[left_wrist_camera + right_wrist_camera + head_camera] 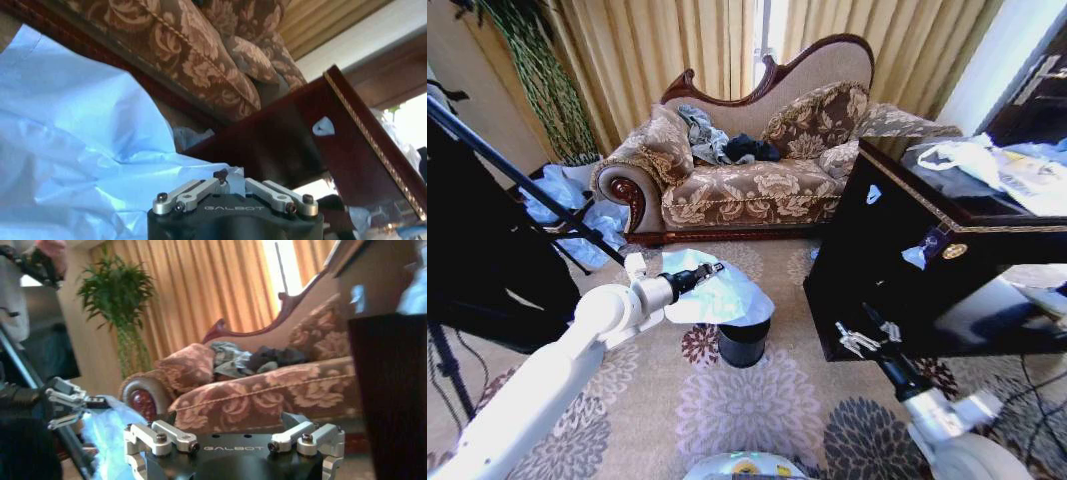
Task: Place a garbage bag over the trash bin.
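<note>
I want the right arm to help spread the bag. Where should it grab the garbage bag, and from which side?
Probably the bag's loose edge on the cabinet side, coming in from the robot's right. The garbage bag drapes over the trash bin; the left gripper pinches its upper middle part, and the right gripper waits open beside the cabinet.

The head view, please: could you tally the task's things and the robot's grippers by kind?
Garbage bag, pale blue, draped over the bin, held by the left gripper: 1
Trash bin, black, on the carpet: 1
Grippers: 2, left gripper at the bag, right gripper open beside the black cabinet
Total: 4
</note>
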Robot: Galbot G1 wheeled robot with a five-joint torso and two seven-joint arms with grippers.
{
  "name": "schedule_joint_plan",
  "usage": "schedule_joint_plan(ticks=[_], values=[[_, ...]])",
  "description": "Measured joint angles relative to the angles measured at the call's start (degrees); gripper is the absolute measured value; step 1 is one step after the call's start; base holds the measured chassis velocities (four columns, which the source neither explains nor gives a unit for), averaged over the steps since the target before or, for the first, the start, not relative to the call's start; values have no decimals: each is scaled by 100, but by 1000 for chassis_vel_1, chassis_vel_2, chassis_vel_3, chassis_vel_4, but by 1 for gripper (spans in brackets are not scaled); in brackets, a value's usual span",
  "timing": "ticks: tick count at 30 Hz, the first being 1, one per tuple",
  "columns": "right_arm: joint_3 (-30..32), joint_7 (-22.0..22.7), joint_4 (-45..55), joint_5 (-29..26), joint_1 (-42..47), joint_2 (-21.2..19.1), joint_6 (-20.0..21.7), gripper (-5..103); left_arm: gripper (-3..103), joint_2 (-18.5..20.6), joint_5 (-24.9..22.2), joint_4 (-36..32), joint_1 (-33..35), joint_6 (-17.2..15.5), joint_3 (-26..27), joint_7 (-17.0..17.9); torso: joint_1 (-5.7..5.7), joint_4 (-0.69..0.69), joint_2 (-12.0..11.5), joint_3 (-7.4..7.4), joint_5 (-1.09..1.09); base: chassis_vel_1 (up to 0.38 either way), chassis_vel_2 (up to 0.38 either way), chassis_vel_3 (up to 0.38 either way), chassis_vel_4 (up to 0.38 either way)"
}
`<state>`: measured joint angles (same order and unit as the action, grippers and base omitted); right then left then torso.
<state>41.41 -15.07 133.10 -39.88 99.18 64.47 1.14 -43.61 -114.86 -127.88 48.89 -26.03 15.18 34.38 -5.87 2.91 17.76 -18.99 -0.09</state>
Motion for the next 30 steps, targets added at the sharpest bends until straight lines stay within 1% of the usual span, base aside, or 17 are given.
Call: schedule_joint_plan(ticks=[2, 3, 5, 7, 8, 10, 11, 13, 15, 16, 18, 19, 20, 21, 23, 27, 30], values=[[-303, 98, -104, 221, -180, -112, -112, 100, 0, 52, -42, -53, -30, -24, -58, 14, 0, 0, 0, 0, -2, 0, 0, 0, 0], [-303, 98, -104, 221, -180, -112, -112, 100, 0, 52, -42, -53, -30, -24, -58, 14, 0, 0, 0, 0, -2, 0, 0, 0, 0], [-587, 192, -243, 501, -455, -196, -216, 100, 0, 77, -47, -70, -75, -38, -105, 32, 0, 1, 0, 0, 1, 0, 0, 0, 0], [-830, 378, -315, 606, -822, -253, -209, 100, 0, 71, -36, -69, -100, -45, -140, 52, 0, 0, 1, 0, 1, 0, 0, 0, 0], [-830, 378, -315, 606, -822, -253, -209, 100, 0, 71, -36, -69, -100, -45, -140, 52, 0, 0, 1, 0, 1, 0, 0, 0, 0], [-1187, 623, -447, 696, -1285, -367, -191, 100, 0, 14, 1, -13, -152, -48, -210, 77, 0, 0, 1, 0, -2, 0, 0, 0, 0], [-1187, 623, -447, 696, -1285, -367, -191, 100, 0, 14, 1, -13, -152, -48, -210, 77, 0, 0, 1, 0, -2, 0, 0, 0, 0], [-1526, 805, -684, 886, -1624, -450, -257, 100, 0, -48, 13, 26, -221, -54, -303, 87, 0, 0, 1, 0, -2, 0, 0, 0, 0], [-1817, 948, -865, 1008, -1877, -469, -329, 100, 0, -112, 39, 67, -313, -57, -427, 98, 0, 0, 1, 0, 1, 0, 0, 0, 0], [-1817, 948, -865, 1008, -1877, -469, -329, 100, 0, -112, 39, 67, -313, -57, -427, 98, 0, 0, 1, 0, 1, 0, 0, 0, 0], [-2181, 1142, -1053, 1130, -2087, -445, -385, 100, 0, -201, 75, 120, -406, -54, -528, 117, 0, 1, 1, 0, -3, 0, 0, 0, 0], [-2385, 1230, -1201, 1255, -2226, -395, -461, 100, 0, -241, 77, 131, -433, -53, -559, 123, 0, 1, 1, 0, 0, 0, 0, 0, 0], [-2385, 1230, -1201, 1255, -2226, -395, -461, 100, 0, -241, 77, 131, -433, -53, -559, 123, 0, 1, 1, 0, 0, 0, 0, 0, 0], [-2576, 1335, -1361, 1446, -2391, -332, -548, 100, 0, -283, 79, 145, -458, -52, -585, 133, 0, 0, 1, 0, 1, 0, 0, 0, 0], [-2663, 1361, -1425, 1529, -2470, -302, -571, 100, 0, -300, 84, 164, -472, -51, -599, 139, 0, -1, 1, 0, 1, 0, 0, 0, 0], [-2767, 1340, -1463, 1602, -2539, -308, -477, 100, 0, -344, 100, 280, -564, -37, -619, 151, -1, 0, 1, 0, -1, 0, 0, 0, 0], [-2705, 1231, -1281, 1680, -2167, -386, -469, 100, 0, -447, 157, 521, -725, 39, -649, 161, 0, 0, 2, 1, 0, 0, 0, 0, 0]])
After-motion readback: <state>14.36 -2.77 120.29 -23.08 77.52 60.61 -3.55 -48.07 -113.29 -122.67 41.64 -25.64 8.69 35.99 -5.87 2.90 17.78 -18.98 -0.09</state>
